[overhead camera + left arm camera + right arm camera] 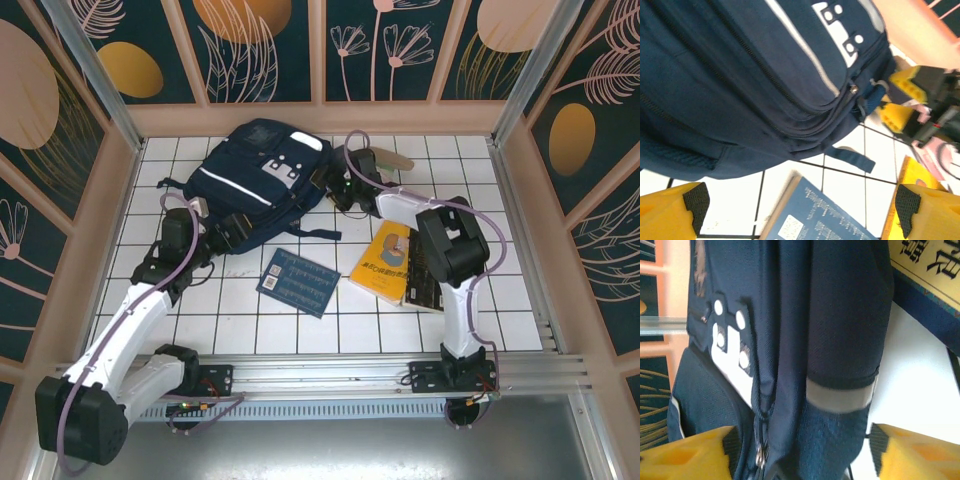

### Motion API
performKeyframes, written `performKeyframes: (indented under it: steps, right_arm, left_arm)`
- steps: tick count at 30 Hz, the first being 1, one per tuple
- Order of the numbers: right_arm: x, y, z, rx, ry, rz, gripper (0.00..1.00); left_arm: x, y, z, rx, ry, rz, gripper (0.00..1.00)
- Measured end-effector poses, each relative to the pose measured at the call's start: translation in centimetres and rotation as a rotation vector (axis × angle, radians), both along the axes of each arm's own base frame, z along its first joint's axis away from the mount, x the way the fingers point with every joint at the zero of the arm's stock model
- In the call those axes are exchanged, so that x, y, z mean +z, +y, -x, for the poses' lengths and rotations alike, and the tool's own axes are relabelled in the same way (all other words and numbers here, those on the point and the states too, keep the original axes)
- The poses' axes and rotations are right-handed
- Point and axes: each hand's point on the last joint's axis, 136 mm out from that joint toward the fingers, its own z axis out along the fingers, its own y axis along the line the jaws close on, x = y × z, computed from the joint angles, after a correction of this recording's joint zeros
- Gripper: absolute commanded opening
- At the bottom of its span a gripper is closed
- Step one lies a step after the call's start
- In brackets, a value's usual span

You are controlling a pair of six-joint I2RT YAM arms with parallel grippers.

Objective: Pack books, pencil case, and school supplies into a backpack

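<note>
I saw a lab-style robot test cell: a white gridded table [250, 330], closed in by leaf-painted panels [255, 50], with metal frame posts [95, 75] and a mounting rail [320, 372].

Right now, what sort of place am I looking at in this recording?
Probably a staged robot test booth, not a real classroom: a white gridded tabletop, leaf-pattern wall panels closing it in, and an aluminium rail along the near edge holding the arm bases.

Bright, even light; wrist views seem slightly soft.
</note>
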Motion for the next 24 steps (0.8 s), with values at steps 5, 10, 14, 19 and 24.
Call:
performKeyframes:
  steps: [5,10,14,19,24]
  right_arm:
    - [-1.9,1.6,0.1,0.018,0.056,-0.023,0.43]
    - [-1.9,2.0,0.1,0.019,0.053,-0.043,0.29]
    - [-2.8,2.2,0.9,-0.004,0.066,-0.075,0.07]
    - [-3.4,3.6,2.5,-0.018,0.1,-0.134,0.0]
    - [-3.0,5.4,3.8,-0.02,0.125,-0.203,0.0]
  left_arm:
    - [0.3,-0.6,0.4,-0.051,-0.032,0.006,0.97]
    - [-1.6,-1.6,1.5,-0.097,-0.03,0.058,0.93]
    - [-3.6,-2.7,2.7,-0.135,0.009,0.087,0.92]
    - [-2.8,-3.0,2.6,-0.138,-0.022,0.107,0.92]
    - [-2.7,-3.1,2.7,-0.125,-0.038,0.136,0.92]
